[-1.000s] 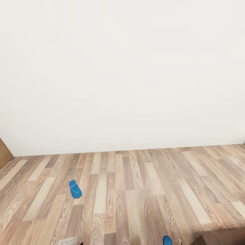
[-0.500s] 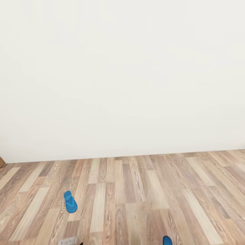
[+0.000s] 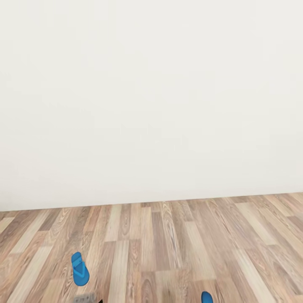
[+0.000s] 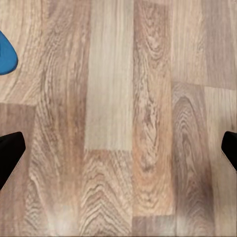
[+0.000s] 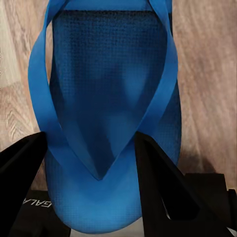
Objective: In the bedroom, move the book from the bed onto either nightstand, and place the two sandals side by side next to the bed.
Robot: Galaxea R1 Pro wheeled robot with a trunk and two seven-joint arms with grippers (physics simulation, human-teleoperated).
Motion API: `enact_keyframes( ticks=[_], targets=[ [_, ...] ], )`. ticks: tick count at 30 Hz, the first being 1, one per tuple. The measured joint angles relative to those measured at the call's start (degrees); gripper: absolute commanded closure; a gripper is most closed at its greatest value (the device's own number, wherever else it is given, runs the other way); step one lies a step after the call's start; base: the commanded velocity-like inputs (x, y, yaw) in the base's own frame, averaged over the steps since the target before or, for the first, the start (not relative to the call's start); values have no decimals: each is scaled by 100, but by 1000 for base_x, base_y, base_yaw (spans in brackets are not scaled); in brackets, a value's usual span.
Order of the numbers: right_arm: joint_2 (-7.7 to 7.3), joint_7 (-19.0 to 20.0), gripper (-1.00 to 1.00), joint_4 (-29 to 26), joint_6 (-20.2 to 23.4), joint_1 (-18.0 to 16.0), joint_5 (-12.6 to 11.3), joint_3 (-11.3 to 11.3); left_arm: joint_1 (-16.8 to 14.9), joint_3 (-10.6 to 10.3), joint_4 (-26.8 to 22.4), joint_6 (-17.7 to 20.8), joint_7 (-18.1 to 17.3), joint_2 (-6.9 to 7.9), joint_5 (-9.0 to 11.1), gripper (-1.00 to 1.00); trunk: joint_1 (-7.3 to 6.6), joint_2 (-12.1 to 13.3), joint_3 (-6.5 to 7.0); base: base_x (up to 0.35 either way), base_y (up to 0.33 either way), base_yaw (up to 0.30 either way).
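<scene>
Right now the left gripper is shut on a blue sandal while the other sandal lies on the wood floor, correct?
Wrong arm. The right wrist view shows the right gripper shut on a blue sandal; the left gripper is open over bare floor. The other sandal does lie on the wood floor.

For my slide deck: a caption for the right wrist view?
Right gripper with black fingers closed around a blue sandal above the wood floor.
</scene>
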Motion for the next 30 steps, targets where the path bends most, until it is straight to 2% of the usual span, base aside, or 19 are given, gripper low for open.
enact_keyframes(
  ticks=[6,26,30],
  targets=[
    [0,0,100,2,0,-2,2,-2,1,0,-2,-1,-1,0,0,-100,1,0,0,287,0,142],
    [0,-2,100,2,-1,-2,0,-3,2,0,-2,-5,-3,0,0,-100,3,0,0,10,0,280],
    [0,-4,100,1,-1,-2,0,-2,1,0,-1,-4,-2,0,0,-100,1,0,0,154,-57,239]
  ],
)
